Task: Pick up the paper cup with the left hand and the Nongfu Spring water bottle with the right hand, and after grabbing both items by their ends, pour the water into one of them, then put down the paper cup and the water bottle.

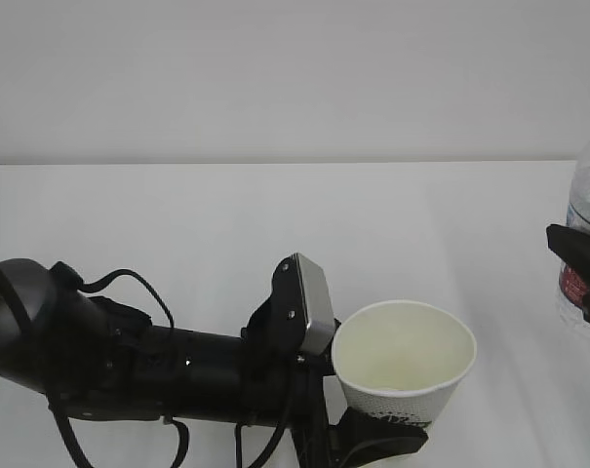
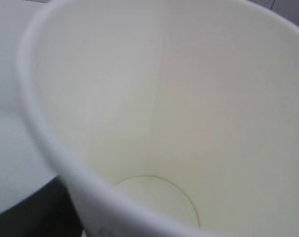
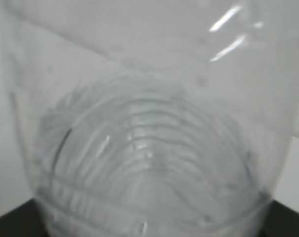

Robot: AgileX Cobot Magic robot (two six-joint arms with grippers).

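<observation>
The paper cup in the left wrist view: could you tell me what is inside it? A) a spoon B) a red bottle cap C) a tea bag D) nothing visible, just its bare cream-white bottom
D: the left wrist view looks straight into the paper cup and shows only cream-white walls and a bare round bottom.

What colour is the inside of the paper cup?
Cream-white and plain, with no print. The paper cup shows it best in the left wrist view.

Paper cup (image 1: 404,363): matt paper, smooth cream interior. Bottle (image 1: 589,210): clear, glossy, ribbed plastic. Gripper (image 1: 377,439): matt black plastic.
</observation>
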